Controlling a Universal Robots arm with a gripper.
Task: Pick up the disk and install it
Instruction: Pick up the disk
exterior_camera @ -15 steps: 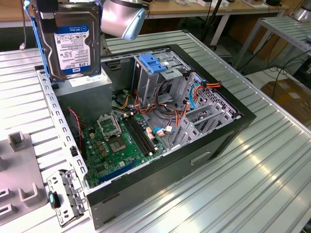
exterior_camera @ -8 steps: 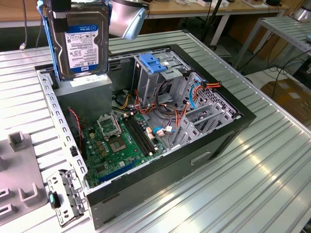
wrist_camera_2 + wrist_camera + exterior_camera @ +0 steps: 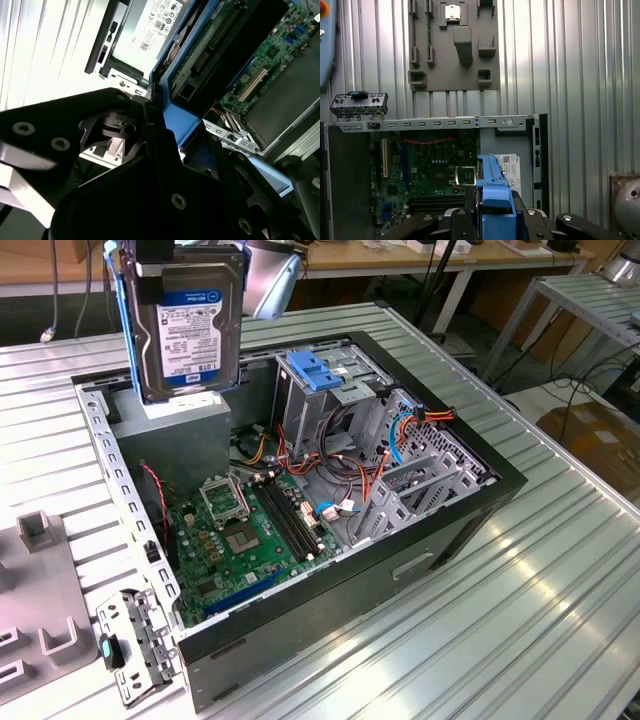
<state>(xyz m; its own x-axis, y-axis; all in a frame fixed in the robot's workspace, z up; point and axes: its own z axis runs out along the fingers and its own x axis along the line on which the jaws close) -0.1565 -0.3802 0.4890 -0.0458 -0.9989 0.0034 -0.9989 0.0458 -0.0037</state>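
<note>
Gripper (image 3: 495,221) clamped on disk (image 3: 187,328), upright above the case (image 3: 497,483) rim, open air around. Second wrist view adds the disk's circuit-board side.

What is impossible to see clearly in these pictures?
1. Exterior view: the end effector is cut off by the top edge.
2. First wrist view: the disk is seen edge-on, so its label is hidden.
3. Exterior view: the disk covers part of the case rim behind it.
</note>
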